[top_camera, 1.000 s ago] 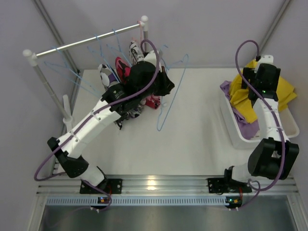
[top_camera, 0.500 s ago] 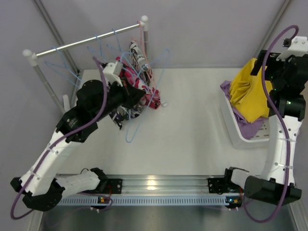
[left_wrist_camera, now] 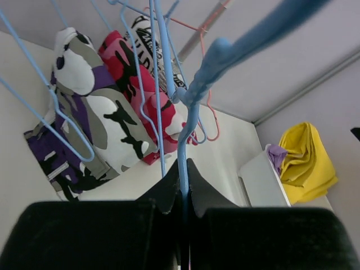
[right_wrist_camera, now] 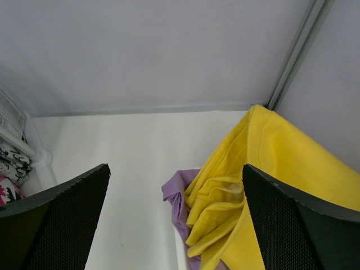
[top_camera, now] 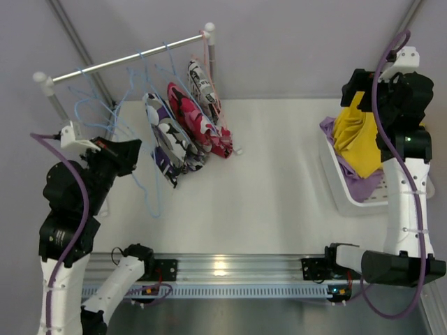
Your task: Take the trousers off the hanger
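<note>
three print trousers (top_camera: 185,129) are hanging on the rail (top_camera: 119,60), yellow pair (top_camera: 356,139) lying in the bin (top_camera: 335,185). left pincer (left_wrist_camera: 183,185) is clamping a bare blue hanger (left_wrist_camera: 185,135), right pincer (right_wrist_camera: 177,185) gaping empty. hook could be snagging neighbouring hangers.

From above, the lilac trousers (top_camera: 360,185) lie in the white bin (top_camera: 334,183), largely buried under the yellow trousers (top_camera: 356,136). The right arm (top_camera: 405,188) covers the bin's right-hand wall. Over the bin, the right gripper (right_wrist_camera: 175,169) has both jaws cut by its own camera's bottom edge, and the yellow pair runs off the right edge. Far from the bin, the blue hanger (left_wrist_camera: 190,118) blurs near the left wrist lens and leaves the top edge.
</note>
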You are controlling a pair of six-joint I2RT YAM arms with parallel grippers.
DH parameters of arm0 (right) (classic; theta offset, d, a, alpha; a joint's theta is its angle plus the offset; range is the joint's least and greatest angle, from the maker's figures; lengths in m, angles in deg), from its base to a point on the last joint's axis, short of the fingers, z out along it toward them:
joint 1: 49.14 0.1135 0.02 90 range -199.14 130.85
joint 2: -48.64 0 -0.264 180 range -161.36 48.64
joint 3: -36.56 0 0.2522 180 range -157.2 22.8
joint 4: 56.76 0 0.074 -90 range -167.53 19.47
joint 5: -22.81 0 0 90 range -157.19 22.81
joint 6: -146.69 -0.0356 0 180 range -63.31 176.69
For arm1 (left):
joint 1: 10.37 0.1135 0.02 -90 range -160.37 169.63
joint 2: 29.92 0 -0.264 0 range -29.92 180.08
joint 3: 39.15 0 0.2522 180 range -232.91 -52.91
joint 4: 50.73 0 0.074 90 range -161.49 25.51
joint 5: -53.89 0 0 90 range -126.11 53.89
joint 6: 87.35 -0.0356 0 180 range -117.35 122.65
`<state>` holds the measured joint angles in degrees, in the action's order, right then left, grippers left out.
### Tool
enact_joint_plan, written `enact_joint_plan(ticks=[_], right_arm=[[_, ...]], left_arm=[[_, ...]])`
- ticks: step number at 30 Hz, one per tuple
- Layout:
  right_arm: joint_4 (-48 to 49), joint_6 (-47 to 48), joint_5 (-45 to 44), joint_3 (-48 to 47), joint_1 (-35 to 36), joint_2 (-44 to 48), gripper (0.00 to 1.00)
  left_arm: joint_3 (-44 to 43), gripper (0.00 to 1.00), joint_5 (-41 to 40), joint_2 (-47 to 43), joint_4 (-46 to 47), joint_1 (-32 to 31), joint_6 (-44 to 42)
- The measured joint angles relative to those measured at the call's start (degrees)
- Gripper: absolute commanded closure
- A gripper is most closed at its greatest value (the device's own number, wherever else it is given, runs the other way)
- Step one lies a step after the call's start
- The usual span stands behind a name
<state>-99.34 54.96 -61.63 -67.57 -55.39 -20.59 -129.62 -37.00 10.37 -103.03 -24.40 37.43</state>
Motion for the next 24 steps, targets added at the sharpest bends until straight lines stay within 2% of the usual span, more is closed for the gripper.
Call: enact_joint_plan(ticks=[3, 6, 9, 17, 24], right_arm=[[0.0, -0.1, -0.2, 0.1, 1.6, -0.3, 0.01], [0.4, -0.4, -0.5, 0.7, 2.3, -0.3, 0.01], [0.6, -0.4, -0.8, 1.6, 2.4, -0.2, 0.00], [1.2, -0.4, -0.9, 6.0, 2.4, 1.4, 0.01], [1.4, -0.4, 0.2, 6.4, 2.4, 2.5, 0.01]], left_arm=[[-0.1, 1.00, -2.1, -0.5, -1.2, 1.8, 1.1], [-0.9, 1.00, -4.0, 2.7, -3.6, 2.1, 1.4], [-4.8, 1.00, -5.6, 10.2, -5.7, 2.1, 1.3], [-24.3, 1.00, -11.4, 33.4, -9.7, 2.2, -2.1], [-32.9, 1.00, -18.5, 43.4, -10.8, 2.4, -5.5]])
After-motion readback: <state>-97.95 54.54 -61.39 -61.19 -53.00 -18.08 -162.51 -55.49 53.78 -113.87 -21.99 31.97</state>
